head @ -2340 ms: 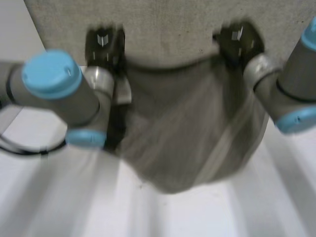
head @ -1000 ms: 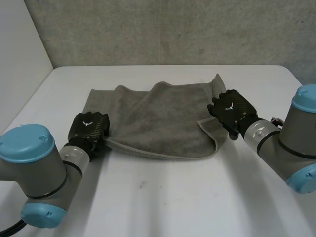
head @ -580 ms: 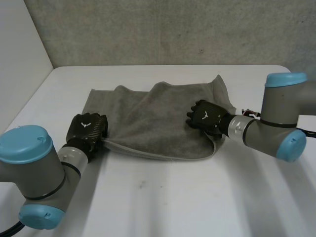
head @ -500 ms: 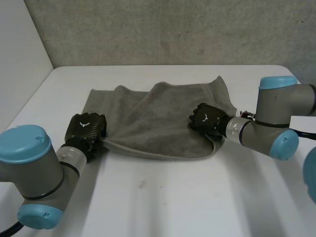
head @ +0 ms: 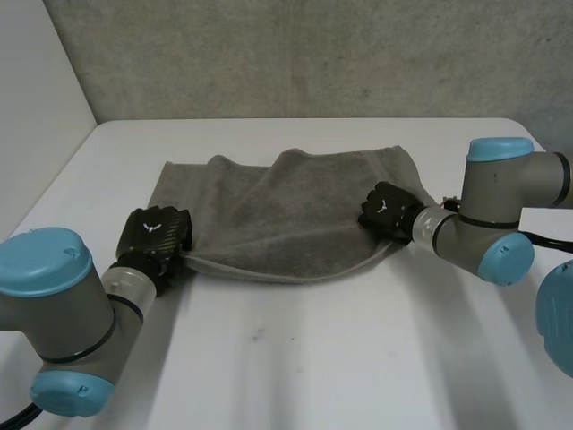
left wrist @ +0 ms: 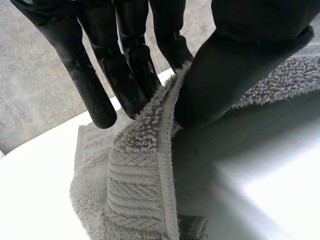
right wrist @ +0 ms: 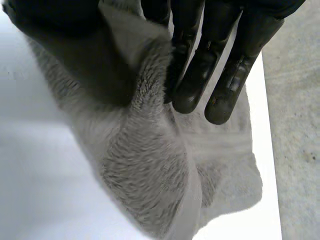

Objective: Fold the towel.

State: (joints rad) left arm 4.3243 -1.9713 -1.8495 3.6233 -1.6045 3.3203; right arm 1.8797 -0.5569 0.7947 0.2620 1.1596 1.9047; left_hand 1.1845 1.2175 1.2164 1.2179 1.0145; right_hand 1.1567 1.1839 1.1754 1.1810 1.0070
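R hand (head: 386, 207) rightward w/ towel (head: 286, 215) edge

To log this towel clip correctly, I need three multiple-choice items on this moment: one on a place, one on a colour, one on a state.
1. Where on the towel is the left robot hand?
A. its middle
B. its near left corner
C. its far right corner

2. What colour is the towel?
A. blue
B. white
C. grey

3. What is the right robot hand doing?
A. pinching the towel
B. hanging open in the air
C. curled on nothing

Answers:
1. B: the head view shows it at that corner, and the left wrist view shows the hem between its thumb and fingers.
2. C: the cloth is grey in every view.
3. A: the right wrist view shows cloth held between its thumb and fingers.
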